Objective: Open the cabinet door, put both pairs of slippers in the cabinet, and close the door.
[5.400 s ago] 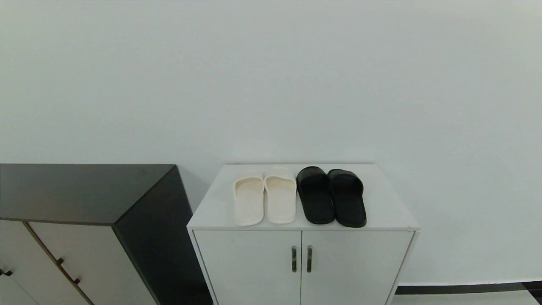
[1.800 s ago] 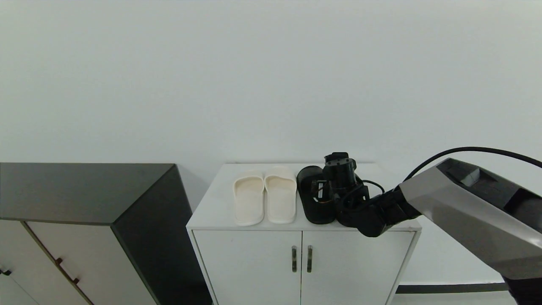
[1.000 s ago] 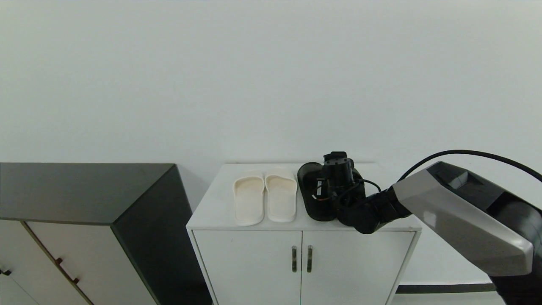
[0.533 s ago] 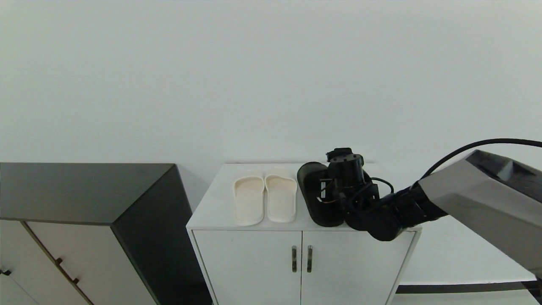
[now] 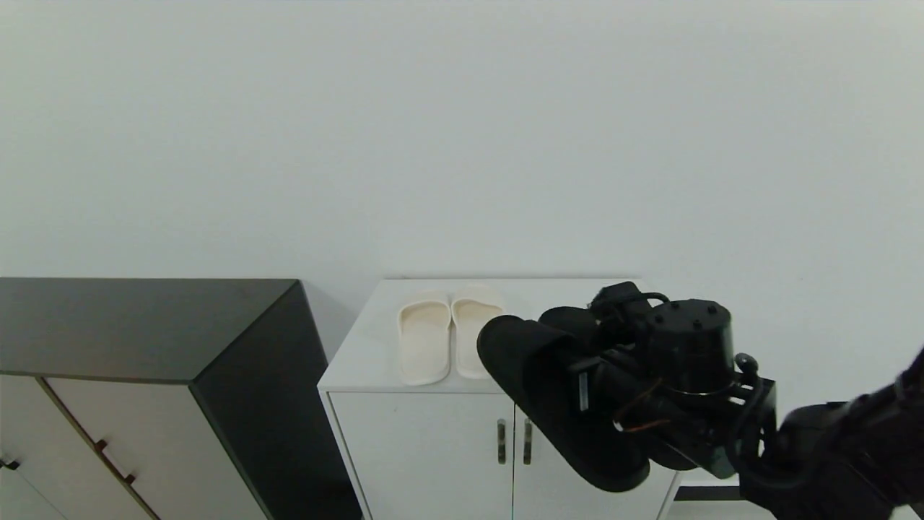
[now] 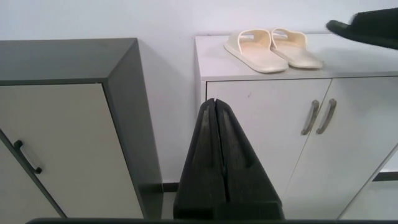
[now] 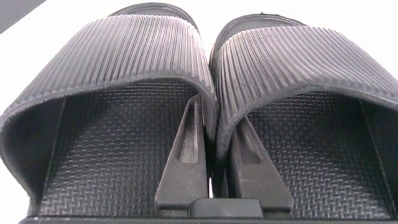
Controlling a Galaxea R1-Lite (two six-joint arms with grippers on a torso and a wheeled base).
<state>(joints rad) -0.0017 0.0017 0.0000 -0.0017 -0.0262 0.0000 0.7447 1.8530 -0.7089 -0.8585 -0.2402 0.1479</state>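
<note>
Black slippers [image 7: 143, 68], adjoining straps between right jaws

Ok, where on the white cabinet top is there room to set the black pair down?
On the cabinet top, the right half beside the cream slippers is bare. Left of them, only a thin strip. The right tool holds the black slippers.

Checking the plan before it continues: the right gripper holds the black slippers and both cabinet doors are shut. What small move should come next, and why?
Probably bring the left gripper, shut and free, toward the left door handle. The doors are closed, and the right gripper is clamped on the black slippers in front of them, so nothing can go in yet.
</note>
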